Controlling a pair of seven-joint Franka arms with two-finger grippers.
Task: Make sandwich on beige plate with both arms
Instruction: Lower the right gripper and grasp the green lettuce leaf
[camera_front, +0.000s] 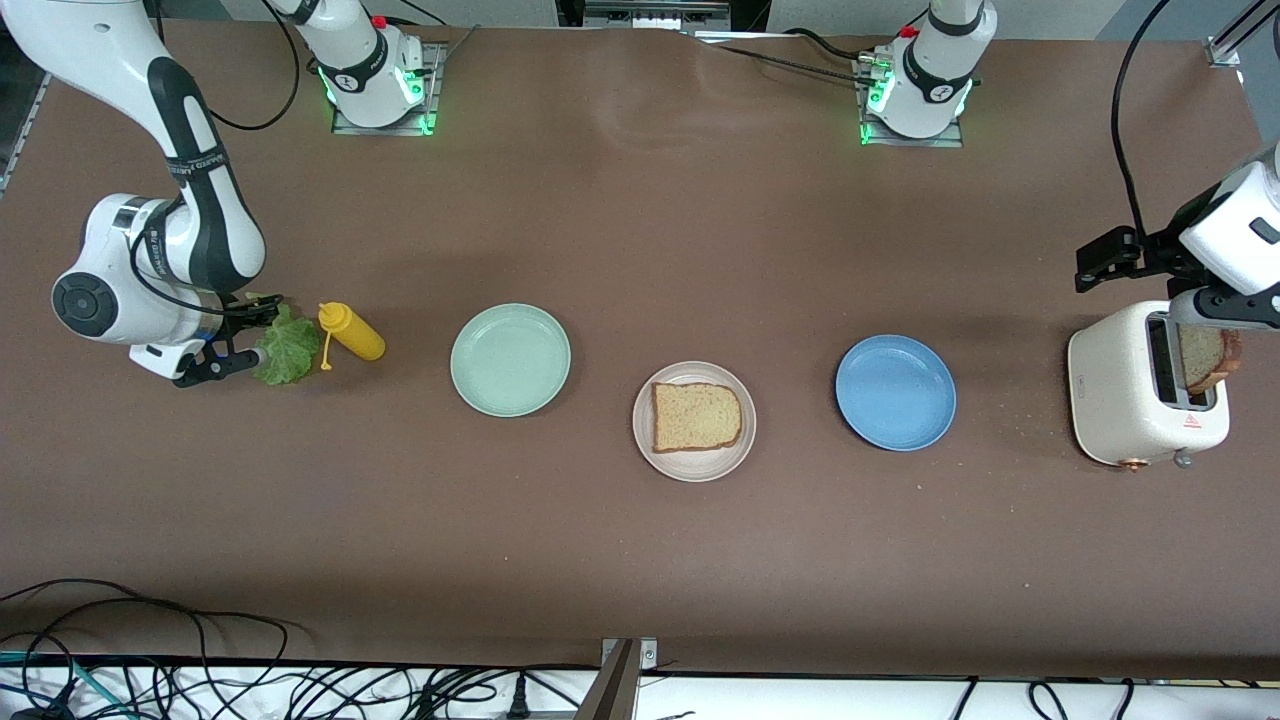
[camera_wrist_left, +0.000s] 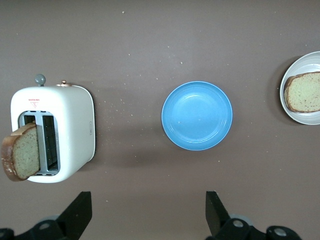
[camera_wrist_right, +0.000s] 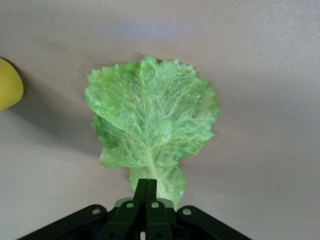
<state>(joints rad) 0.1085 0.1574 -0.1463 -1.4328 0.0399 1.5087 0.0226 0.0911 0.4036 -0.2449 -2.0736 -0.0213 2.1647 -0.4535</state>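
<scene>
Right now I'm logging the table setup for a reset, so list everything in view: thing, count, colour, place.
Round beige plate: one, cream, mid-table between the other two plates, nearest the front camera.
Square bread slice: one, tan with brown crust, flat on the beige plate.
Round mint-green plate: one, toward the right arm's end.
Round blue plate: one, toward the left arm's end.
White toaster: one, at the left arm's end.
Second bread slice: one, tan, standing in a toaster slot.
Yellow squeeze bottle: one, lying beside the lettuce.
Ruffled lettuce leaf: one, green, at the right arm's end.
Right hand: black, shut above the lettuce stem.
Left hand: black, open, above the toaster.
</scene>
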